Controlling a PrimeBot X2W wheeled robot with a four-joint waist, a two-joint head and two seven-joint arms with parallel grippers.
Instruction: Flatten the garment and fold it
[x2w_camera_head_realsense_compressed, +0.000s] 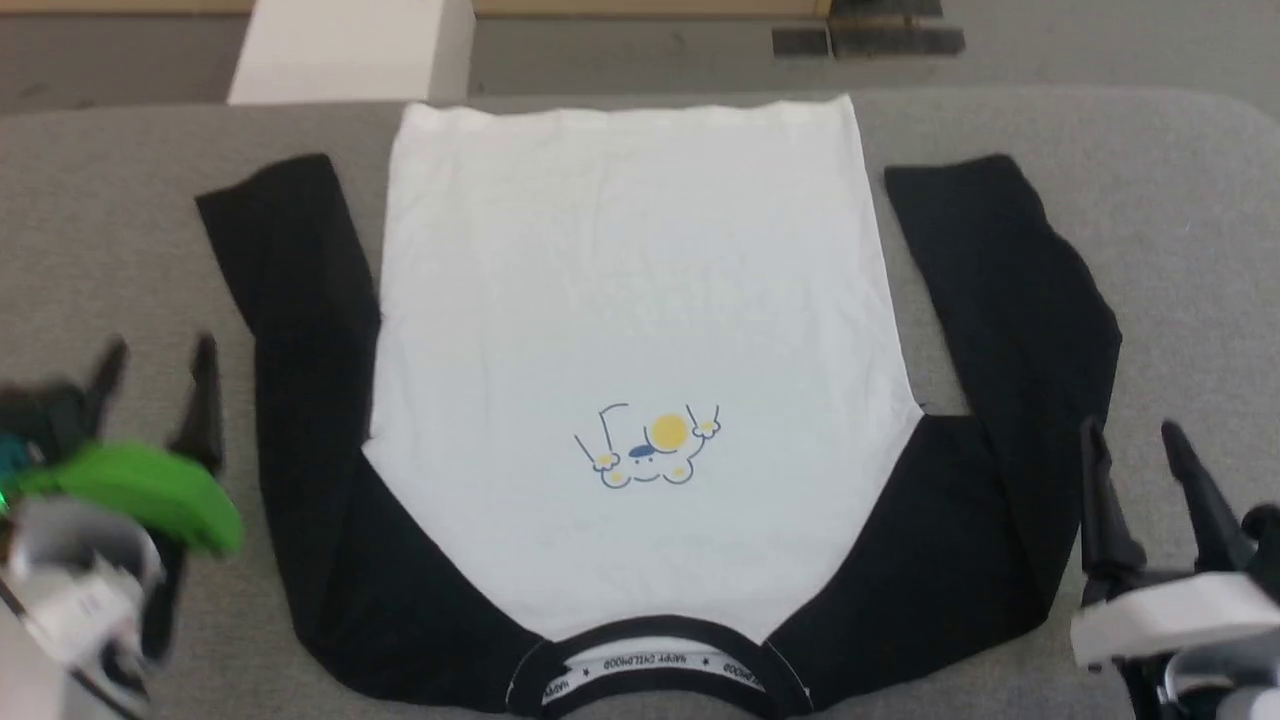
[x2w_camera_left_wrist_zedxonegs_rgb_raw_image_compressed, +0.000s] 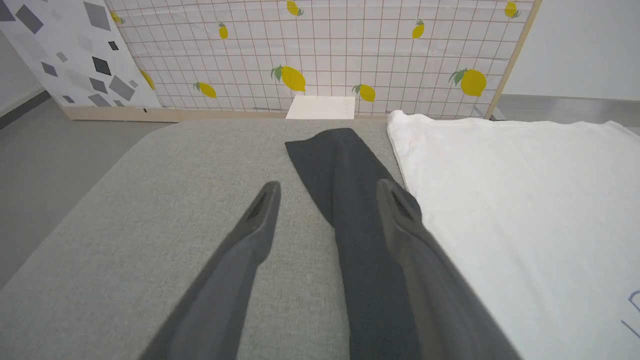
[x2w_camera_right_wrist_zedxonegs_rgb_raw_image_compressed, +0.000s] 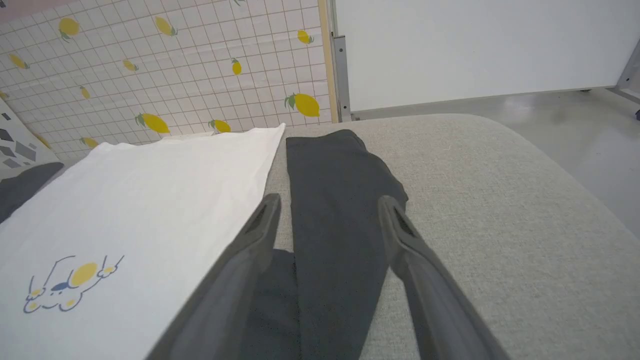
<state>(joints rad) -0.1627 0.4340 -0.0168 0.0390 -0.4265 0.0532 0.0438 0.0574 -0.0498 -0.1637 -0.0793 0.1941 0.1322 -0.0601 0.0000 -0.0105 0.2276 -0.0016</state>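
The garment, a white T-shirt with black raglan sleeves, lies spread flat and face up on the grey table, collar toward me and hem at the far edge. A small blue-and-yellow print marks its chest. Both long sleeves run along the body's sides. My left gripper hovers open beside the left sleeve, empty. My right gripper is open over the right sleeve, holding nothing. In the left wrist view, the left gripper straddles the sleeve; in the right wrist view the right gripper frames its sleeve.
A white box stands on the floor behind the table's far edge. A lemon-patterned panel backs the scene. Bare grey table surface lies outside each sleeve, with rounded corners at the far left and right.
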